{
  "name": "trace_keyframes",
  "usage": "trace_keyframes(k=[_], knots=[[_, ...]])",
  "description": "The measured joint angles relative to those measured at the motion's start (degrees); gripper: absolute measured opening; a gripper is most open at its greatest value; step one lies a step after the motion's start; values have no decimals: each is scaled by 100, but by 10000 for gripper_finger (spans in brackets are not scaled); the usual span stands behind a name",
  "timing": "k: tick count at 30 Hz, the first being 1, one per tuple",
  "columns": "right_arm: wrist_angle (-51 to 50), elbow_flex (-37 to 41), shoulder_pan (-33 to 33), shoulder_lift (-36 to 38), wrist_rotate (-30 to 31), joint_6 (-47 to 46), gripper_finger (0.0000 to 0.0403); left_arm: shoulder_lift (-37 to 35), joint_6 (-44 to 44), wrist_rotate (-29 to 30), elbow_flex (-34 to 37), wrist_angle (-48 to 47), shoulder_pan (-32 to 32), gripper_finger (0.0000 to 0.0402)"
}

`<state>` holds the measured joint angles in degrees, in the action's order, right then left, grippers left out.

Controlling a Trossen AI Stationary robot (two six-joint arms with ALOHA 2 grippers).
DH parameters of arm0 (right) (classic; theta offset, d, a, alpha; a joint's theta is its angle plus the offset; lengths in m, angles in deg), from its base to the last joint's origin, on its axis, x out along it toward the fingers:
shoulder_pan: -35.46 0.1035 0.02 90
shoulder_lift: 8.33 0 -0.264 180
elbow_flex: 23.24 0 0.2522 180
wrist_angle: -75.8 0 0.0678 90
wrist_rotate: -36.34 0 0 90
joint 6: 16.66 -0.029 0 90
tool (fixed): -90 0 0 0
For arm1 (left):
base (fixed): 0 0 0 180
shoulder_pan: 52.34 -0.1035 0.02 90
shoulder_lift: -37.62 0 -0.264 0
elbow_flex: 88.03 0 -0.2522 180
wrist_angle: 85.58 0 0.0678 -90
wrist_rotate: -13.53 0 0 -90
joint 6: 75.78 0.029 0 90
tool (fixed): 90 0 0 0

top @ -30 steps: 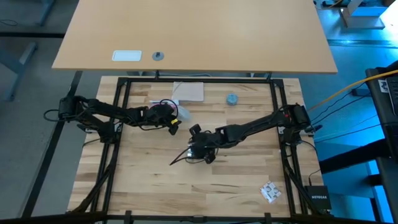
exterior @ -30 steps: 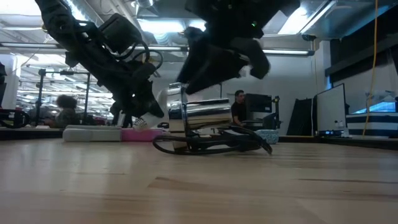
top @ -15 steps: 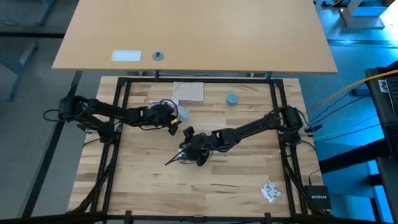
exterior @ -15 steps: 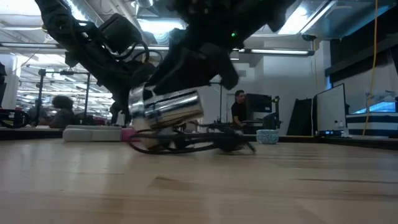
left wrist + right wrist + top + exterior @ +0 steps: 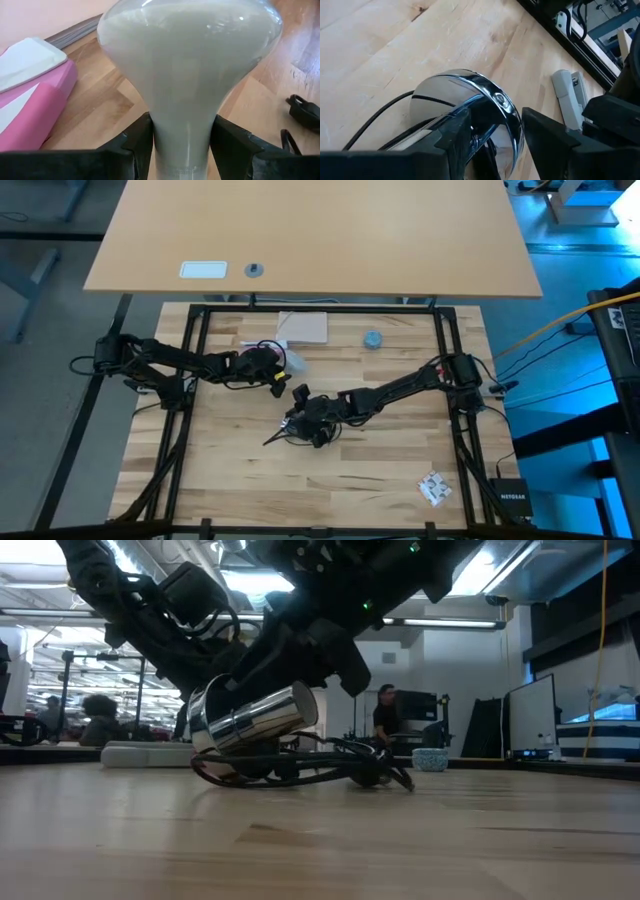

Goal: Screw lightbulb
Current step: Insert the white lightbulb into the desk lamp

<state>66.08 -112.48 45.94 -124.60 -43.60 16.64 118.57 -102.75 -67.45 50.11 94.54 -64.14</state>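
Your left gripper (image 5: pixel 282 383), left of centre in the high view, is clenched on the lightbulb (image 5: pixel 190 75): in the left wrist view its two fingers (image 5: pixel 135 145) pinch the narrow neck, the frosted globe filling the upper frame beside a pink-and-white block (image 5: pixel 30 100). Your right gripper (image 5: pixel 300 420), just below centre, grasps the chrome socket (image 5: pixel 250 718), its fingers (image 5: pixel 455 135) on either side of the shiny shell. In the low view the socket is tilted above its coiled black cord (image 5: pixel 310 772) on the wooden table (image 5: pixel 320 840).
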Motion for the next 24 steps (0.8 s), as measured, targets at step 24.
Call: trace_keyframes(k=[24], knots=[[-3868,-1600,205,-24,336,307,182,0,-3,0,0,8,2,155]])
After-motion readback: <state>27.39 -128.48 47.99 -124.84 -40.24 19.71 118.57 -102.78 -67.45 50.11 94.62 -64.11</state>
